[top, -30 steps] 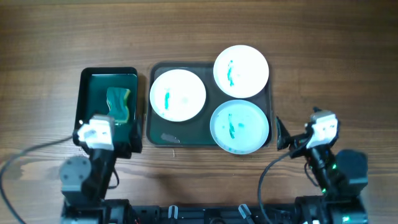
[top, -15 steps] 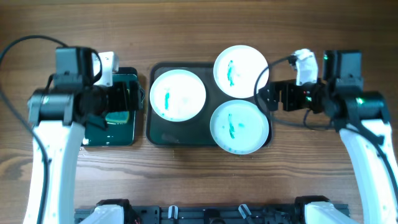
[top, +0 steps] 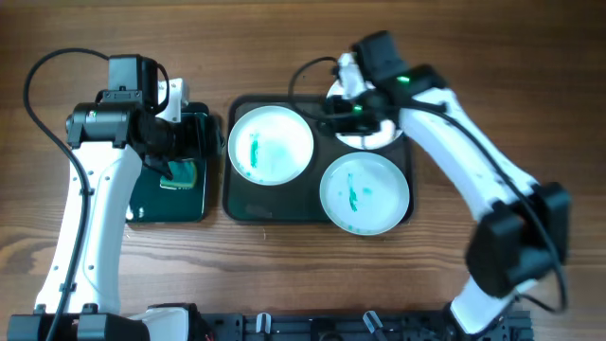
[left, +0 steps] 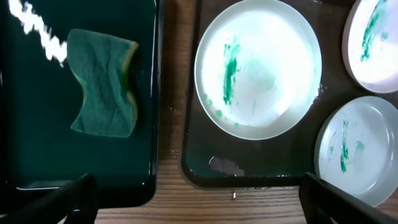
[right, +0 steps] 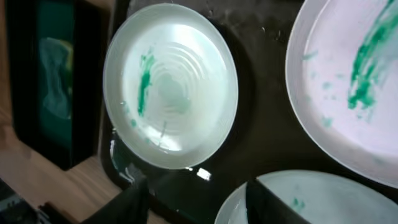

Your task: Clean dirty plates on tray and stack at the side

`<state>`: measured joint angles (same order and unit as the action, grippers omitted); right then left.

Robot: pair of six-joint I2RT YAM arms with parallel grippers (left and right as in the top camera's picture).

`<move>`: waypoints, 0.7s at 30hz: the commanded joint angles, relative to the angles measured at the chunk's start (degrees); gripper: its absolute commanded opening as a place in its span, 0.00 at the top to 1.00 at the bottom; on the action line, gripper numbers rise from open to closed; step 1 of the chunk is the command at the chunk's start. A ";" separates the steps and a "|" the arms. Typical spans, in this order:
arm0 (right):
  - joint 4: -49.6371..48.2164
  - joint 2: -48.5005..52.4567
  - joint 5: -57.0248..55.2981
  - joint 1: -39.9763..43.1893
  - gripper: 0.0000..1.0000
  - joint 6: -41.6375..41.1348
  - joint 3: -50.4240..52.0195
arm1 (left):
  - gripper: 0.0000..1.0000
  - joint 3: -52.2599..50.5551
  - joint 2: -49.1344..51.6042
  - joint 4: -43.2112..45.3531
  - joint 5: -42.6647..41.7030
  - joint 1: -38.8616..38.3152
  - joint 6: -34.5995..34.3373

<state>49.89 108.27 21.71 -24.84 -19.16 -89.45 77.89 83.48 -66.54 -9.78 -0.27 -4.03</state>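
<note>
Three white plates with teal smears lie on the dark tray [top: 248, 204]. One plate [top: 271, 143] is at its left and a pale blue plate [top: 365, 193] at its front right. My right arm covers most of the back right plate [top: 378, 140]. My right gripper [top: 343, 121] hovers above the tray between the plates. In the right wrist view its jaws [right: 196, 205] stand partly apart over bare tray, holding nothing, and one finger [right: 258, 202] overlaps the pale blue plate's [right: 311, 199] rim. My left gripper [top: 175, 144] hangs wide open [left: 199, 208] over the smaller tray.
A smaller dark green tray [top: 142, 204] lies left of the big one and holds a green sponge [left: 102, 84]. Bare wooden table surrounds both trays. My right arm stretches diagonally across the table's right side.
My right arm has swung in from the right to above the back right plate, and its jaws have narrowed. My left arm has shifted slightly over the sponge tray.
</note>
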 commanded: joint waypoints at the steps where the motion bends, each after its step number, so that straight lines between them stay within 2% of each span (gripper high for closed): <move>1: -0.66 6.82 -3.56 -1.27 0.63 -3.17 -2.16 | 0.00 0.98 0.09 0.13 5.42 -0.22 -6.56; 11: -6.03 14.97 -5.20 -4.42 0.66 -2.86 -1.99 | 0.00 0.98 0.11 2.51 8.04 -0.22 -8.50; 18: -6.56 16.90 -7.82 -4.57 0.68 -2.01 -1.92 | 0.00 0.98 0.11 2.89 8.22 -0.22 -8.48; 21: -7.06 17.00 -8.00 -4.63 0.80 -2.08 -1.88 | 0.00 0.96 0.11 2.91 9.31 -0.22 -8.48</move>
<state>43.38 123.98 15.53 -29.47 -21.63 -90.50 77.89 83.48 -63.83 -2.70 -0.27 -11.51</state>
